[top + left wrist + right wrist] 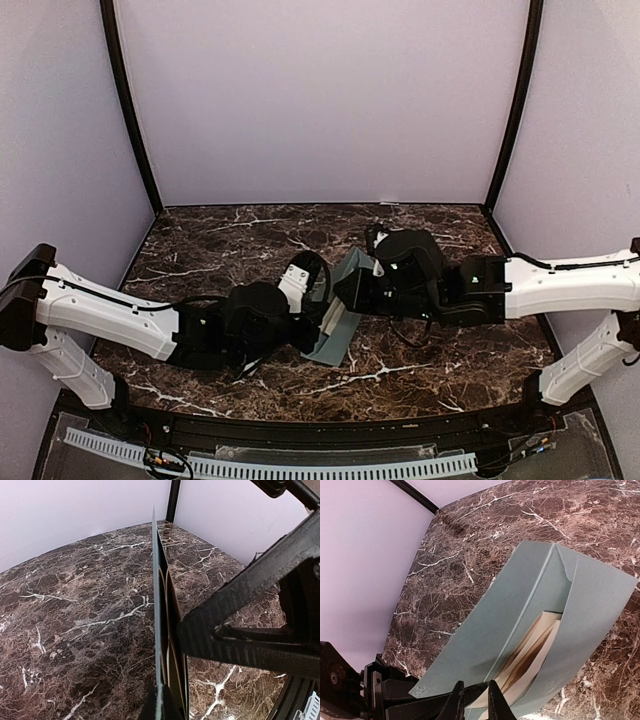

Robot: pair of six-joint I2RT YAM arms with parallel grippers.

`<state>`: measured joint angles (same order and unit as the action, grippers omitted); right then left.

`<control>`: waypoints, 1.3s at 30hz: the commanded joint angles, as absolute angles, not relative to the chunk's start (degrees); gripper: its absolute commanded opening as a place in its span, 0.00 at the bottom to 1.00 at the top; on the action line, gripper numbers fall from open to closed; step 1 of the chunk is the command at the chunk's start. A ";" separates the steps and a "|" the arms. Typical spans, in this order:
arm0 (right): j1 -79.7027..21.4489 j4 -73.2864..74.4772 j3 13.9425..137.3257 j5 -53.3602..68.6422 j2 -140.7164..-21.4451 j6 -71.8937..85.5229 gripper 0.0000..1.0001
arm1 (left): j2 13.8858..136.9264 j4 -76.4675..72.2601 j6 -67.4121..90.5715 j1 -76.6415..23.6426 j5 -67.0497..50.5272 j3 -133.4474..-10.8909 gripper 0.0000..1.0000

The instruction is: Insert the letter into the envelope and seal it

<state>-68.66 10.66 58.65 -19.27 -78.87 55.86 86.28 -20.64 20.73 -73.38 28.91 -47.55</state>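
Currently the envelope is held upright on edge over the middle of the table, between both arms. The mouth gapes and the cream letter is tucked inside the pocket. The right fingers are nearly together, still closing by the letter at the open mouth. The left fingers clamp the adjacent corner.

Risks, as I judge them:
- The letter looks loose, so tilting the mouth downward could let it slide out.
- Only the left grip holds the envelope, so any opposing pull could crease or tear the paper.
- If the right pinch catches the letter, releasing it may drag the sheet out.
- Folding over a bulging sheet would give a skewed seal.

Unclear:
- The left wrist view shows the envelope edge-on only.
- I cannot tell which panel is the flap.
- I cannot tell whether the bottom edge touches the table.
- The top view hides the grasp points behind the wrists.
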 commanded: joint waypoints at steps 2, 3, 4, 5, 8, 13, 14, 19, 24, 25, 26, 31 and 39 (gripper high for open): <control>-68.56 7.33 58.85 -19.25 -81.02 55.39 0.14 | 85.72 -21.17 21.16 -73.21 27.47 -48.78 0.00; -68.63 7.57 58.88 -19.56 -81.30 55.59 0.13 | 85.59 -21.18 21.21 -73.21 27.45 -48.71 0.00; -68.63 7.59 58.82 -19.90 -81.53 55.82 0.13 | 85.55 -21.18 21.19 -73.21 27.32 -48.66 0.00; -68.63 7.31 58.61 -20.02 -81.78 55.95 0.12 | 85.42 -21.25 21.14 -73.21 27.24 -48.57 0.00; -68.57 6.78 58.53 -19.86 -82.74 56.00 0.10 | 85.19 -21.56 20.96 -73.21 26.45 -48.39 0.00; -68.63 6.84 58.66 -20.08 -83.83 55.90 0.04 | 85.17 -21.84 20.92 -73.21 25.93 -48.30 0.00; -68.63 6.82 58.63 -20.11 -83.85 55.90 0.03 | 85.10 -21.87 20.87 -73.21 25.93 -48.27 0.00; -68.61 6.50 57.94 -20.30 -84.10 56.07 0.00 | 85.14 -22.06 20.83 -73.21 25.81 -48.17 0.00; -68.58 6.34 57.37 -20.30 -84.73 56.16 0.00 | 85.30 -22.22 20.70 -73.21 25.73 -48.25 0.00; -68.61 6.35 57.32 -20.25 -84.87 56.24 0.00 | 85.32 -22.23 20.71 -73.21 25.68 -48.25 0.00; -68.64 6.41 57.23 -20.30 -84.92 56.30 0.00 | 85.34 -22.21 20.68 -73.21 25.67 -48.25 0.00; -68.58 6.03 56.15 -20.48 -85.25 56.60 0.00 | 85.25 -22.21 20.65 -73.21 25.59 -48.17 0.00; -68.58 5.06 55.66 -20.01 -85.87 56.24 0.00 | 85.43 -22.40 20.67 -73.21 25.22 -48.25 0.00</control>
